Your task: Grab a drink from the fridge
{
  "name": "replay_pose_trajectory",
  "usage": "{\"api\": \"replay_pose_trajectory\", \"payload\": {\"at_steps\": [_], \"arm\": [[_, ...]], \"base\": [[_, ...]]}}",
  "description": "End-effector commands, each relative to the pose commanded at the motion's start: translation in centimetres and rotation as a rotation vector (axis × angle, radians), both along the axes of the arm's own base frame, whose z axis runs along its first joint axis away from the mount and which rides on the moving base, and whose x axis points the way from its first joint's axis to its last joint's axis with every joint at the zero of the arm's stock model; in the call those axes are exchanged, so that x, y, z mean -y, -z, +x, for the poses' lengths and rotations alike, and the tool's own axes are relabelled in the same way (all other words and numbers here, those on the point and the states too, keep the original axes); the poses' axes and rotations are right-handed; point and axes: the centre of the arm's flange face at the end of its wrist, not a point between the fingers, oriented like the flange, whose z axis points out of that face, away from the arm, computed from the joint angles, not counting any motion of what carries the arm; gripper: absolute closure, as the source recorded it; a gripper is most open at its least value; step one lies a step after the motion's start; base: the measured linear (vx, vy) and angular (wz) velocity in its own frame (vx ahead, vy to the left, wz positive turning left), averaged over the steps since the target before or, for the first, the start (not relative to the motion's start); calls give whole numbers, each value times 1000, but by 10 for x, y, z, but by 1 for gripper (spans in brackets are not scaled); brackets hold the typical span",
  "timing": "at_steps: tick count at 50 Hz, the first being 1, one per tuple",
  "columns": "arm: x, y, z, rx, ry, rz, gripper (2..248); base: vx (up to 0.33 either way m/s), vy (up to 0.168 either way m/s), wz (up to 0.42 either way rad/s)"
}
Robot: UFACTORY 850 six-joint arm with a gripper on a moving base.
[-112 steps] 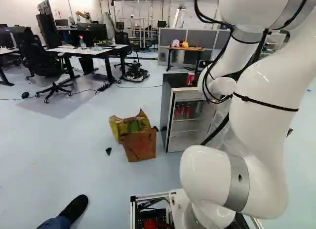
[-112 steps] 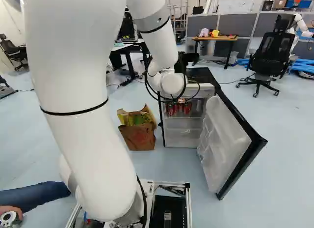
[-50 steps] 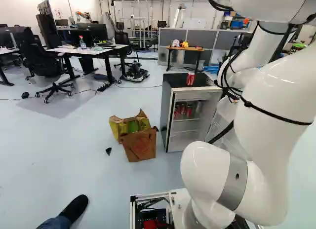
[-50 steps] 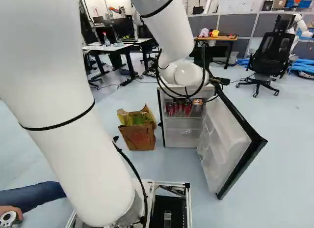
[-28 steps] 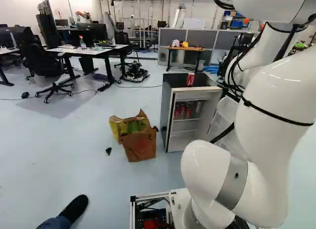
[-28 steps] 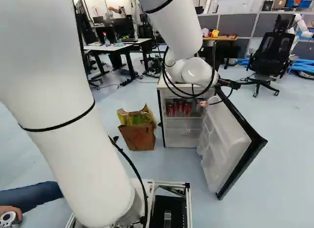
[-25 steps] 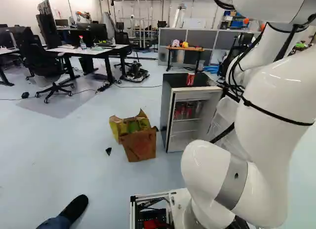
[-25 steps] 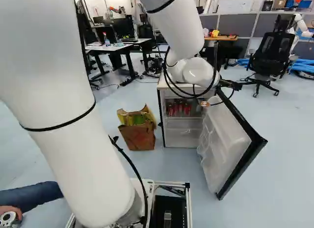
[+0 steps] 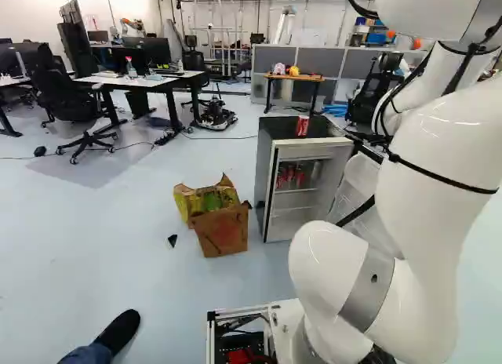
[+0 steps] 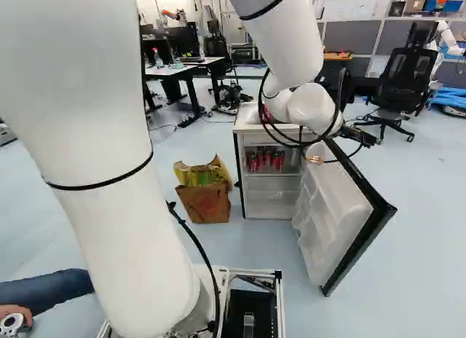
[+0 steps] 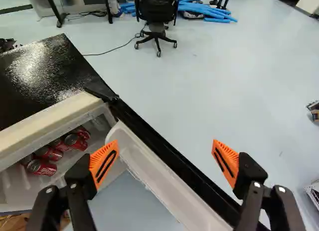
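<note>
While the fridge (image 11: 40, 66) stands open, the robot's gripper (image 11: 166, 144) hangs over its door (image 11: 149, 159) with its jaws released, the orange pads (image 11: 103, 162) spread wide and nothing held between them. The door's white inner side and dark edge run below and between the two fingers, with no clear sign of contact. Several red cans (image 11: 42, 168) sit inside the cabinet, beyond the finger nearer the shelf and outside the jaws' span. Another, a single red can (image 9: 302, 125), stands on the fridge's black top, well apart from the gripper on that same side. The door is open and one drink is out on the top, so the main part of the task appears done, though the pictures cannot tell whether the arm set it there. What remains is probably swinging the door shut; if that lone can is not the one wanted, a grasp at the shelf is still to come. The can on the top is upright, its red side broken by white marking, and shows no evident dent. Those on the shelf are grouped closely, red-bodied with pale lettering and silvery ends, several facing the wrist camera, and a grayer one beside them is hard to make out.
</note>
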Motion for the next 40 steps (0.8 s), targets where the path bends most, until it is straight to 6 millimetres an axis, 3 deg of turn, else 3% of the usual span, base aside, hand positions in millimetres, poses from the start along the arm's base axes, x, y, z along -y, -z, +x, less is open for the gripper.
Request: {"api": "replay_pose_trajectory", "payload": {"at_steps": [40], "arm": [[69,13,-2,-49,162,124,3]], "base": [[0,0,0]]}}
